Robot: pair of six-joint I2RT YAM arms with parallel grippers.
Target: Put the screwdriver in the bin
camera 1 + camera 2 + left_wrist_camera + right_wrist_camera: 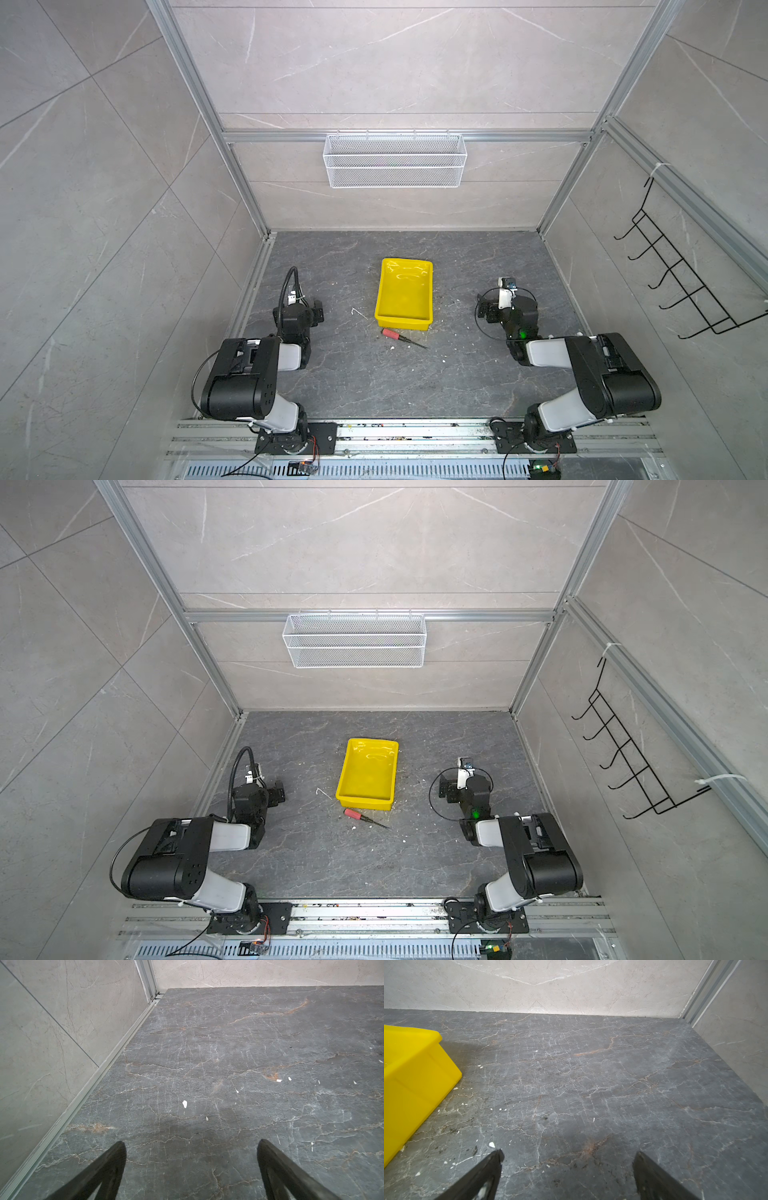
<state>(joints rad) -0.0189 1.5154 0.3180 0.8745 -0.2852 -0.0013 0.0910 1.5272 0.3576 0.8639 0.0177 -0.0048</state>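
Top views, screwdriver: screwdriver (402,338) lies flat on the dark desk (374,382), just beside the bin's near short wall — outside it, red handle toward the left arm, black shaft pointing toward the right arm; seen likewise at (365,817).
Top views, bin: yellow bin (423,322) sits mid-desk between the two arms, nothing inside it; also at (388,766).
Top views, arms: both folded low at either side, well apart from bin and screwdriver.
Top views, wall: white mesh basket (395,161) hangs on the back rail; black hook rack (681,270) on the right wall.
Left wrist: left end effector (191,1145) spread wide over bare desk (228,1053), holding nothing.
Right wrist: right end effector (569,1155) spread wide — nothing between its fingers; bin (415,1076) off to one side, screwdriver out of sight.
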